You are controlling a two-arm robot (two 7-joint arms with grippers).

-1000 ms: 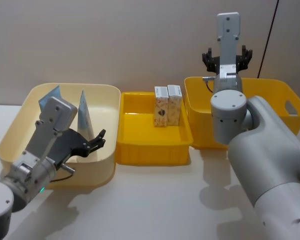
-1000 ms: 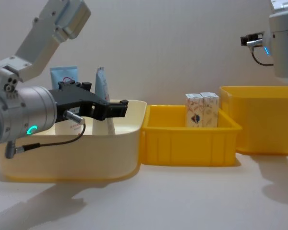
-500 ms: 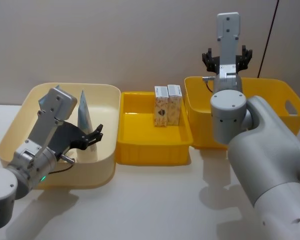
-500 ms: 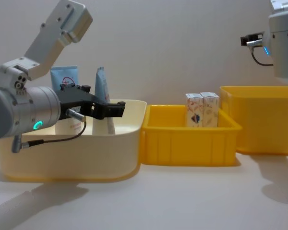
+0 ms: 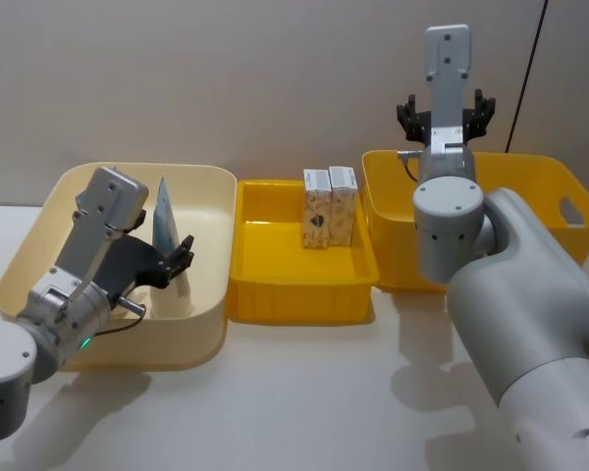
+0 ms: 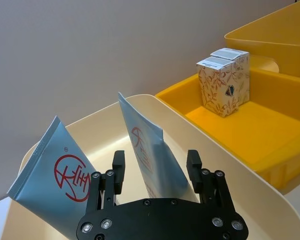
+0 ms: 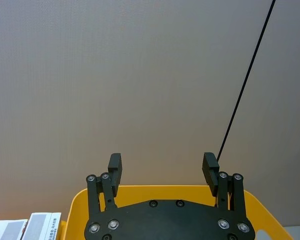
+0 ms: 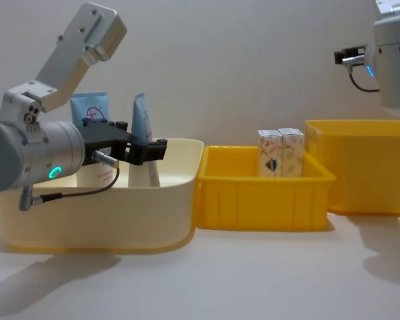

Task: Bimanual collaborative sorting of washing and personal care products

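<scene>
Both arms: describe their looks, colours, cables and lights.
Both arms are pale grey shells with rounded cylindrical joints. Each ends in a black flat-plate gripper, left gripper and right gripper, with two black fingers and silver screws. The left wrist carries a green ring light and a thin dark looping cable; the right wrist shows a small blue light.

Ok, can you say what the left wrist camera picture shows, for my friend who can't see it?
The open left end effector frames a pale-blue squeeze tube standing in a cream bin, with a second tube beside it. Beyond, two printed cartons stand in a yellow tray.
</scene>
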